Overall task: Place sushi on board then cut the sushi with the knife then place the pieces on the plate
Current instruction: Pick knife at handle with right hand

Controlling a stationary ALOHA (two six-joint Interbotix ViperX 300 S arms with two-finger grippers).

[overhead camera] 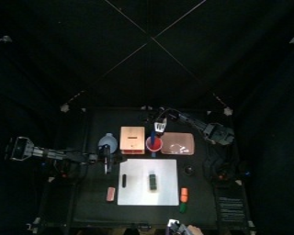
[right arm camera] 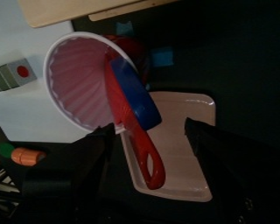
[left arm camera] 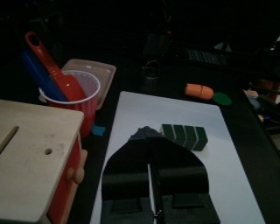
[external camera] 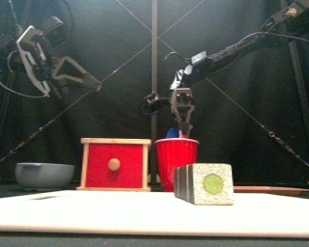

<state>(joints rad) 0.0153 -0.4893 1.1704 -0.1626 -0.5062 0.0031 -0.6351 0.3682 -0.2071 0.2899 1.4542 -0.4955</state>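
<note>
The dark green toy sushi roll [external camera: 205, 183] lay on the white cutting board [external camera: 67, 214]. At its 12 o'clock the red toy knife [right arm camera: 136, 131] stood handle-up in the red cup [external camera: 177, 159], between the wide, empty jaws of the right gripper [external camera: 182, 116]; the left gripper [external camera: 67, 82] hung farther away.

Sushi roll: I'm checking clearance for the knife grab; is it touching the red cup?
Apart. Left wrist view shows bare white board between sushi roll and red cup.
</note>
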